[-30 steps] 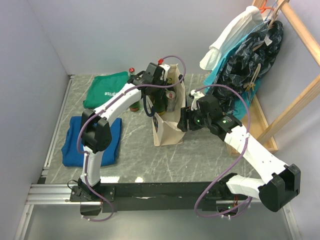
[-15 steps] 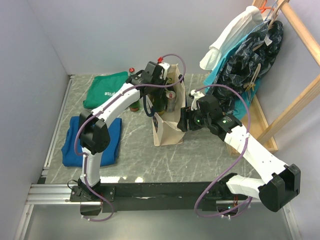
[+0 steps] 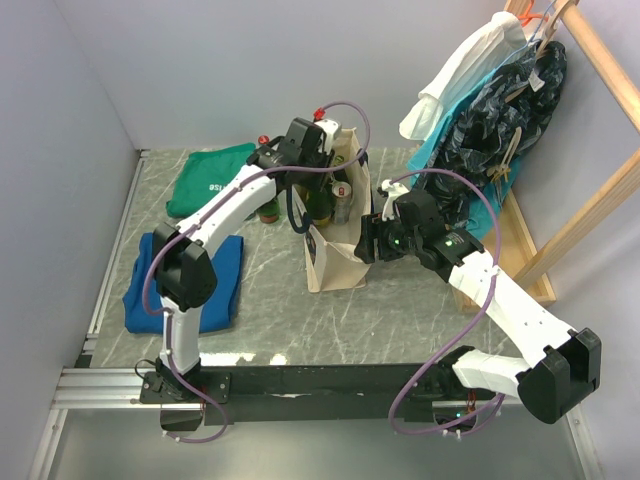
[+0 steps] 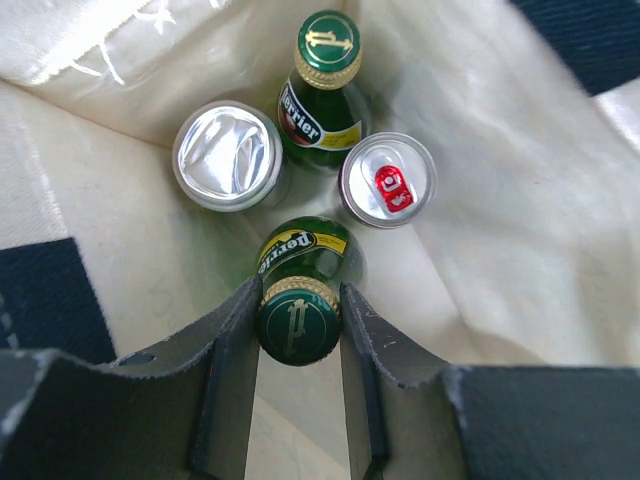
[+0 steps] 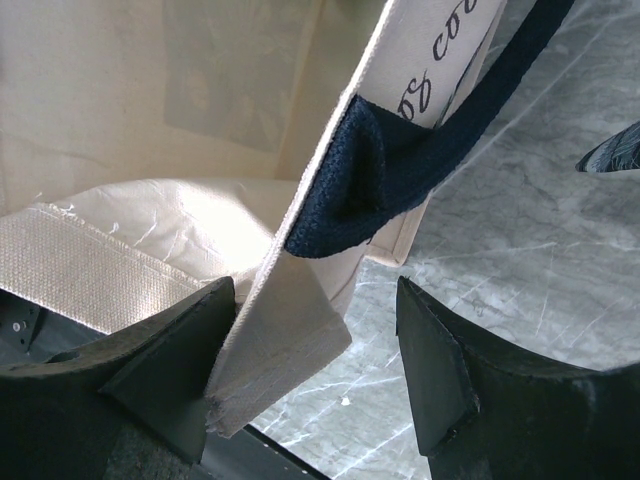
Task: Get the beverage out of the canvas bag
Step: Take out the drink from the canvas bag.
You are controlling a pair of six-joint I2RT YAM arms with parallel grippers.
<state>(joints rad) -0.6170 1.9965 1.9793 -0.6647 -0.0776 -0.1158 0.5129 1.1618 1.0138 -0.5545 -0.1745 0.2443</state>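
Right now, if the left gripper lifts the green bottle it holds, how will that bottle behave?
The green bottle looks like capped glass, so probably heavy for its size and breakable if dropped. The left gripper pinches only the small round cap, so it might slip or swing. The red-tabbed can stands close, so it may brush that.

Canvas bag (image 3: 335, 262) stands upright at the middle of the table (image 3: 300, 320).

Inside the bag, left wrist view: far bottle (image 4: 322, 85) at top, with left can (image 4: 228, 155) and right can (image 4: 387, 180) flanking it just below. Near bottle (image 4: 298, 330) sits beneath, between the cans.

Left gripper (image 4: 298, 300) is over the bag mouth, one finger against each side of the near bottle's cap. Right gripper (image 5: 315, 290) is at the bag's right side, rim between its spread fingers.

Left of the bag: far folded cloth (image 3: 212, 178) at the back, near folded cloth (image 3: 150, 285) in front of it.

Clothes rack (image 3: 520, 110) is at the back right.
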